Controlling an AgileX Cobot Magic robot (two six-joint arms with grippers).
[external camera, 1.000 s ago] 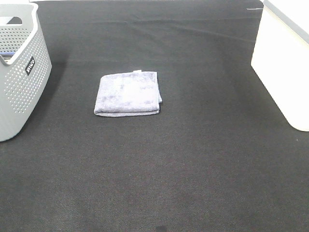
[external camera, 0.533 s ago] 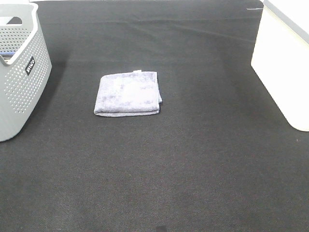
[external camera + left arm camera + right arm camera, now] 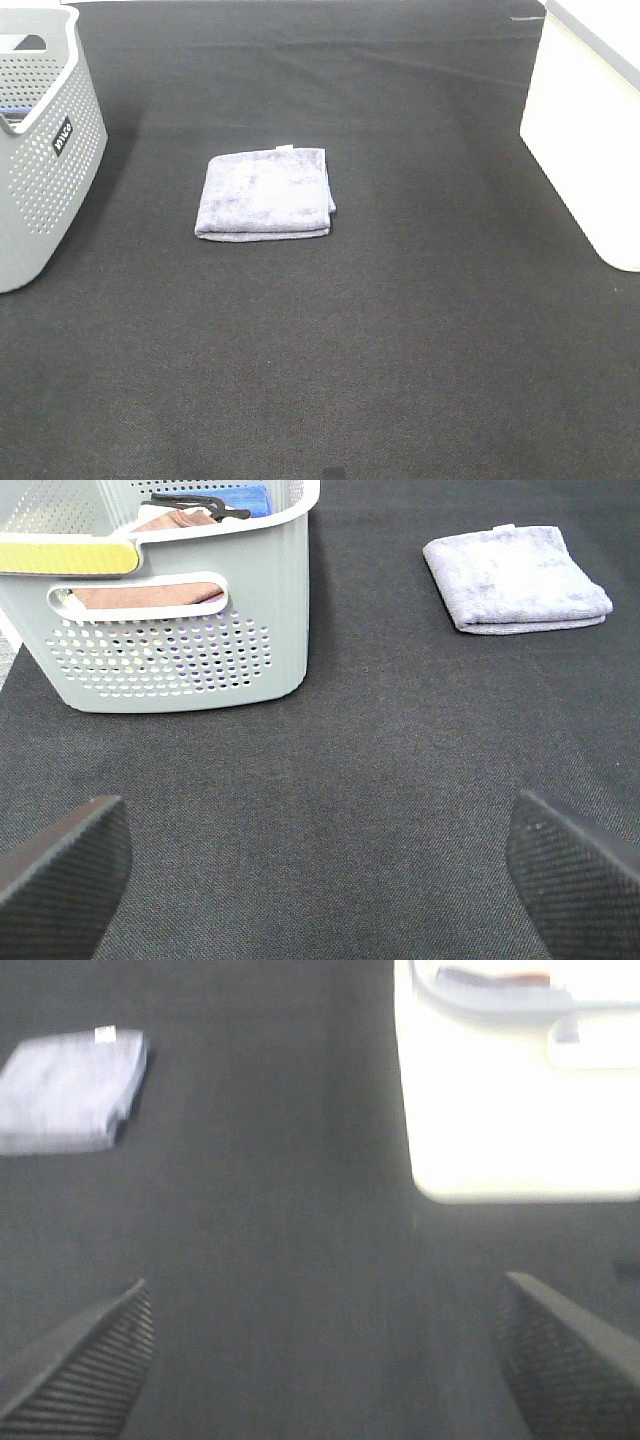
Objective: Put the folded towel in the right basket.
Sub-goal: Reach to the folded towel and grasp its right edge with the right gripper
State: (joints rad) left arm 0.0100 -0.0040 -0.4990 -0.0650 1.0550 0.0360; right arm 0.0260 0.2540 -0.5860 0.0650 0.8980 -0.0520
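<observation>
Lying flat on the black cloth [image 3: 400, 330] is the folded towel [image 3: 265, 194]. It is soft and grey-purple, folded into a neat square. A tiny white tag sticks out at its far edge, and the thick folded layers show along its near edge. It sits between the two baskets, closer to the grey basket [image 3: 45, 170] and touching neither one.

Bare black cloth runs all around the towel. The widest open stretch is between the towel and the white basket [image 3: 585, 150] on the right. Each basket is cut off by a side of the high picture.

I count one towel, two baskets and two claws. The grey basket has little holes in its sides and some cloths inside, one brownish and one blue. I see something in the white basket too, but it is too blurry to tell what.

The left gripper [image 3: 318, 870] is let go, its two dark fingers spread wide apart over the cloth. The right gripper [image 3: 330, 1360] is let go too, with its fingers not quite as wide.
</observation>
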